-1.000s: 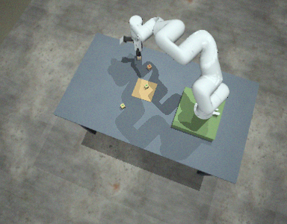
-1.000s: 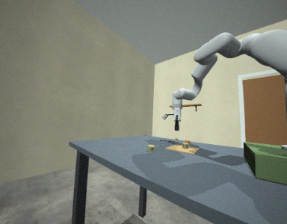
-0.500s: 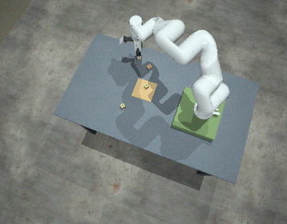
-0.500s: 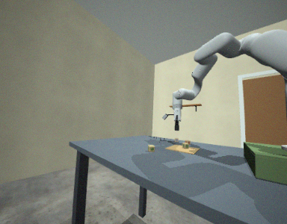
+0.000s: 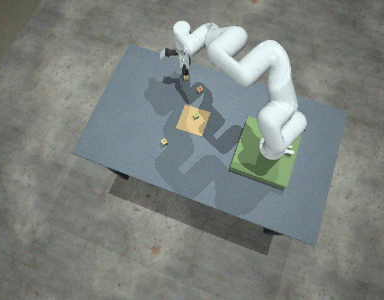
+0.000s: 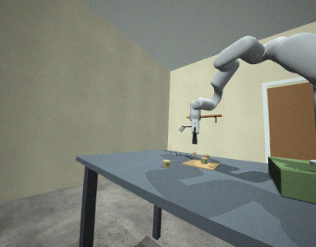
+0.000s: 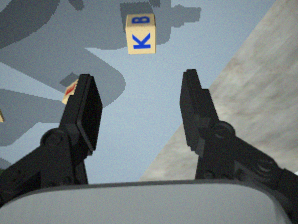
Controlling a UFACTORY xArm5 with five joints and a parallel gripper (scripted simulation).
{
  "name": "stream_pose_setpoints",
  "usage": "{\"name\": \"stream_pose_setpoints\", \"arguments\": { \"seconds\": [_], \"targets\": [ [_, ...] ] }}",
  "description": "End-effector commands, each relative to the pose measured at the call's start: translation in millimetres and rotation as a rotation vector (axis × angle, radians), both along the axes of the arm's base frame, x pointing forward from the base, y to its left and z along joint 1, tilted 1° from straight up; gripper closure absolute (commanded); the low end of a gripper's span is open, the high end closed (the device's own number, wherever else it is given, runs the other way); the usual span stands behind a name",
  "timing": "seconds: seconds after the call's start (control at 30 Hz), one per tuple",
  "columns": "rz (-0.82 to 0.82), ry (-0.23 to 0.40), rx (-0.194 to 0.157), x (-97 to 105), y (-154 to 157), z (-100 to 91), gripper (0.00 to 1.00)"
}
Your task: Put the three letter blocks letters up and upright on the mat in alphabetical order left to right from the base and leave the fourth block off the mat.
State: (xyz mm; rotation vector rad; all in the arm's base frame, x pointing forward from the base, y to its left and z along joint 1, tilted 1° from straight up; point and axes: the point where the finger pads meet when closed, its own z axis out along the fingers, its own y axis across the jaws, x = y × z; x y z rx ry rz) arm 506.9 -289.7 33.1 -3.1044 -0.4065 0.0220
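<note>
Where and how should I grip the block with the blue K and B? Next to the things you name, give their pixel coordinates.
Come straight down from above and pinch the block (image 5: 186, 78) (image 6: 194, 154) (image 7: 141, 37) at mid-height. I'd use the two opposite sides flanking its lettered faces: it is a flat-sided cube, and in the wrist view those sides already roughly face the open gripper's (image 5: 185, 73) (image 6: 194, 143) (image 7: 138, 73) fingers.
</note>
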Motion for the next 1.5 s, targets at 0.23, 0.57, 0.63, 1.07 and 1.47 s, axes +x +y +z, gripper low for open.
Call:
{"name": "stream_pose_setpoints", "arguments": {
  "seconds": [0.23, 0.57, 0.63, 1.07, 1.47],
  "targets": [
    [0.0, -0.004, -0.002, 1.1, -0.7, -4.2, 0.37],
    [0.0, -0.004, -0.002, 0.8, -0.8, -18.0, 0.37],
    [0.0, -0.004, -0.002, 0.8, -0.8, -21.3, 0.37],
    [0.0, -0.004, -0.002, 0.4, -0.9, -38.3, 0.37],
    [0.0, -0.004, -0.002, 0.3, -1.0, -47.2, 0.37]
  ]
}}
